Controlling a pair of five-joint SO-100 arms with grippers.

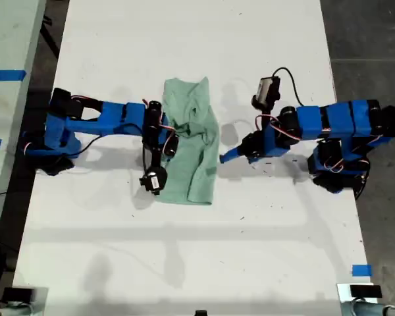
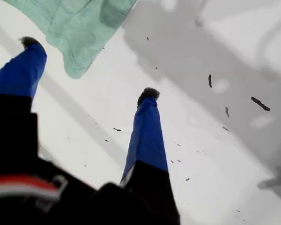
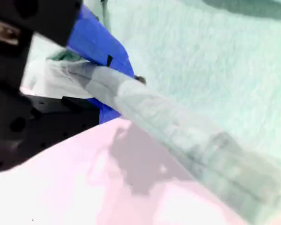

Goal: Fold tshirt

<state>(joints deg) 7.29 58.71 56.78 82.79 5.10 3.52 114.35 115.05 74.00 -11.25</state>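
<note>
The pale mint-green tshirt (image 1: pixel 196 155) lies bunched into a narrow upright strip in the middle of the white table (image 1: pixel 184 250). My second gripper (image 1: pixel 172 135), on the arm at the exterior view's left, is at the cloth's left edge. It is shut on a raised fold of the tshirt (image 3: pixel 201 56), which is pinched in my second gripper (image 3: pixel 126 89). My first gripper (image 1: pixel 227 157), on the arm at the exterior view's right, hovers just off the cloth's right edge. In its own view my first gripper (image 2: pixel 90 68) is open and holds nothing, with a corner of the tshirt (image 2: pixel 79 23) beyond the fingertips (image 2: pixel 149 93).
Dark floor borders the table on both sides of the exterior view. A second pale surface with blue tape (image 1: pixel 3 74) stands at the exterior view's left. A blue tape mark (image 1: pixel 361 270) sits near the table's front right corner in the exterior view. Cables trail from both arms.
</note>
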